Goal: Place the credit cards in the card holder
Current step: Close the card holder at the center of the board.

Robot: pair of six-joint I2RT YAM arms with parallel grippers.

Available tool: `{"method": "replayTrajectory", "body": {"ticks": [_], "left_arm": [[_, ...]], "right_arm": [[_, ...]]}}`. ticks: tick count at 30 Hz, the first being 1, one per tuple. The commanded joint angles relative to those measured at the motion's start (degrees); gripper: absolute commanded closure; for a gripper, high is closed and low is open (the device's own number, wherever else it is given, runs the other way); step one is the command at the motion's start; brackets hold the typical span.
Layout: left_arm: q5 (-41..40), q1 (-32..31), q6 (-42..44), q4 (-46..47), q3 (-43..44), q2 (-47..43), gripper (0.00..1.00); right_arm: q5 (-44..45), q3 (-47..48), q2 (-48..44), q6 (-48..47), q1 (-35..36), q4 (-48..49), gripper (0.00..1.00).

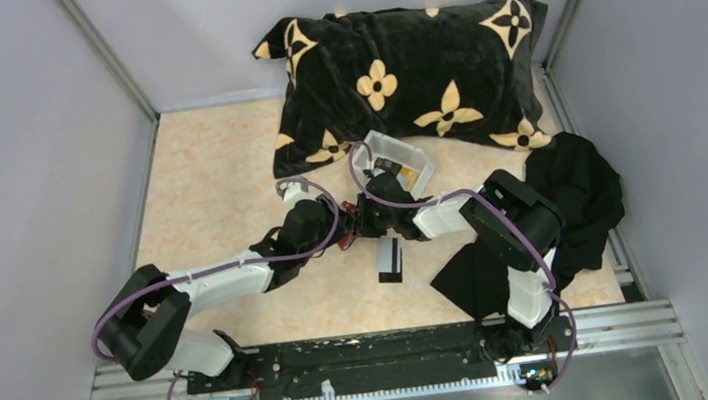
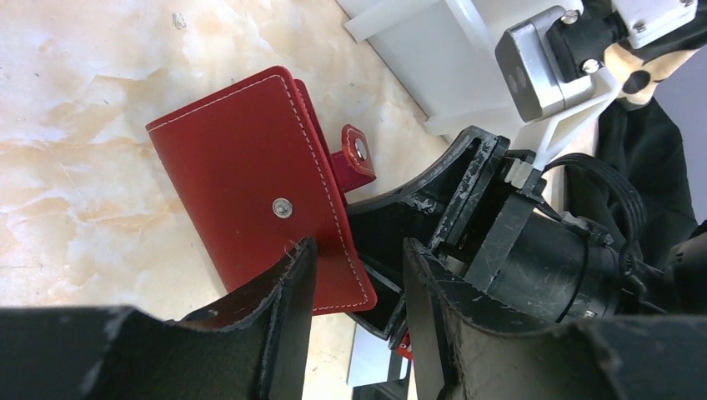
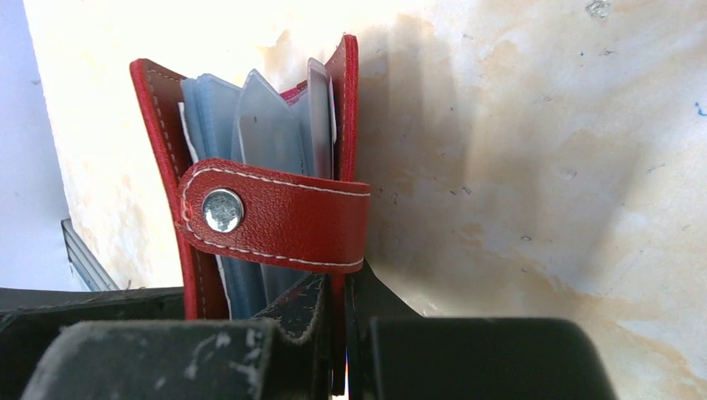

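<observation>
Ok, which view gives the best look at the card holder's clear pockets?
The right wrist view: the card holder turns its open edge to that camera, with the greyish clear pockets fanned between the red covers. The left wrist view shows only its red outer cover and snap. From the top camera it is almost entirely hidden.

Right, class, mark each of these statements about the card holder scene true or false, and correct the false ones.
1. The right tool is shut on one cover of the red card holder. True.
2. The left tool is clamped tight. False: its fingers stand apart.
3. A white card with a black band lies on the table, outside the holder. True.
4. The pillow is plain white. False: it is black with yellow flowers.
5. The white tray stands by the arm bases. False: it sits beside the pillow.
</observation>
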Motion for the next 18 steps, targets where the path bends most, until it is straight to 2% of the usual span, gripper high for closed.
{"method": "replayTrajectory", "body": {"ticks": [1,7,10,15,18], "left_arm": [[0.74,-0.7,0.68,1.61,0.83,0.82,0.51],[0.77,-0.87,0.02,0.56,-0.66,0.31,0.51],[1.09,-0.91,-0.3,0.64,-0.86,0.88,0.51],[0.8,-1.32,-0.12,0.3,-0.35,2.17,0.51],[0.54,-1.48,-0.25,0.2,-0.46,2.46,0.51]], "right_arm": [[-0.25,0.04,1.0,0.07,1.58,-3.15,1.0],[-0.43,-0.82,0.41,2.14,3.02,-1.86,1.0],[0.89,-1.25,0.06,2.01,3.97,-2.71,0.89],[4.21,-3.4,-1.97,1.12,4.01,-4.18,0.63],[6.17,-4.14,-3.65,-0.33,3.95,-5.6,0.59]]}}
